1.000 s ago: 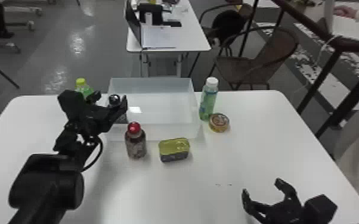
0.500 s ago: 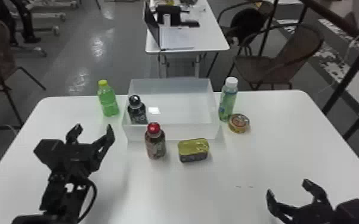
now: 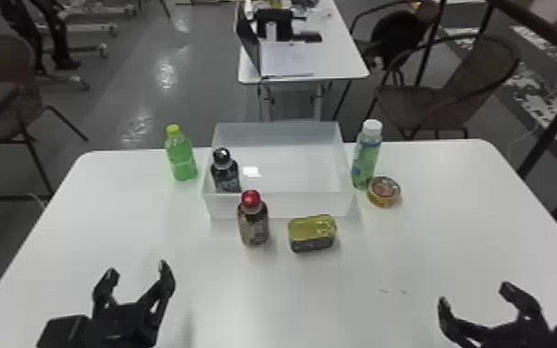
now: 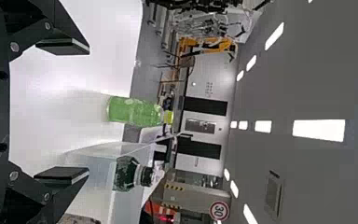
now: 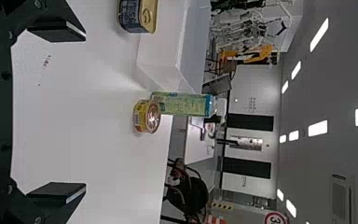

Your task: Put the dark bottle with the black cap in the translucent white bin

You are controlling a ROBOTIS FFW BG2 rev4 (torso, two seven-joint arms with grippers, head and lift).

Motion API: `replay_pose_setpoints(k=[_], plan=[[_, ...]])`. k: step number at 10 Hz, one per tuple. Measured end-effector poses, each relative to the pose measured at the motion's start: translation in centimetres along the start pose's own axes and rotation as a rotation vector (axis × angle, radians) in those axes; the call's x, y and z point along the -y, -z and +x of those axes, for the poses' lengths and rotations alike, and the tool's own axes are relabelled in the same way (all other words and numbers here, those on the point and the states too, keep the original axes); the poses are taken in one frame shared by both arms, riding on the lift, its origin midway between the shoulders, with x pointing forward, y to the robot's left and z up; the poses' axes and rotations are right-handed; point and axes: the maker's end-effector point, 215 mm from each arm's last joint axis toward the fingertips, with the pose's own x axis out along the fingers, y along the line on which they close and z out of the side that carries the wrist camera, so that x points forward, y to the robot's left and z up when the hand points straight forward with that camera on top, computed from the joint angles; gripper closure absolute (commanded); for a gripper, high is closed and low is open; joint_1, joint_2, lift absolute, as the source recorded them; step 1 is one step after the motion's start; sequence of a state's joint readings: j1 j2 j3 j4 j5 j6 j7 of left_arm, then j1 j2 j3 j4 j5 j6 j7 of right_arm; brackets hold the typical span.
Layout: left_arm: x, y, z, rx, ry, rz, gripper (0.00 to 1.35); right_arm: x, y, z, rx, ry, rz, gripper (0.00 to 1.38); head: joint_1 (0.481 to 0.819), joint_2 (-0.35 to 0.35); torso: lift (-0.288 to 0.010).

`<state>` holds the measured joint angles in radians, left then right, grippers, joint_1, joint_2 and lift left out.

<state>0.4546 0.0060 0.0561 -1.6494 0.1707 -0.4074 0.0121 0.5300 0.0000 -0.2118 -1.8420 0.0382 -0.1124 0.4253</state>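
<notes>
Centre-left, the dark bottle (image 3: 225, 175) is stood upright, cap up, in the translucent white bin (image 3: 300, 204), left pincer (image 3: 139, 270) and right pincer (image 3: 475, 295) spread.

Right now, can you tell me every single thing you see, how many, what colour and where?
Dark bottle: one, black cap, inside bin's near-left corner
Bin: one, translucent white, table's far side
Green bottle: one, yellow cap, left of bin
White-capped bottle: one, green and blue, right of bin
Red-capped bottle: one, brownish, before bin
Rectangular tin: one, gold lid, before bin
Round tin: one, yellowish, by white-capped bottle
Table: one, white, under these
Back table: one, white, behind
Chairs: at least two, brown, behind
Left end effector, right end effector: two, black, open, near side
</notes>
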Motion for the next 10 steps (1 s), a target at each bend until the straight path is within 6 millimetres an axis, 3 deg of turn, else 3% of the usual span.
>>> replay_pose_setpoints(k=[3,10], plan=[[0.9,1.3,-2.2,-0.041,0.019,0.031,0.35,0.1,0.2,-0.6,-0.01,0.01,0.004,0.15,0.695,0.018,-0.09],[0.8,1.0,-2.4,-0.03,0.019,0.038,0.36,-0.1,0.3,-1.1,-0.012,0.011,0.017,0.14,0.695,0.016,-0.09]])
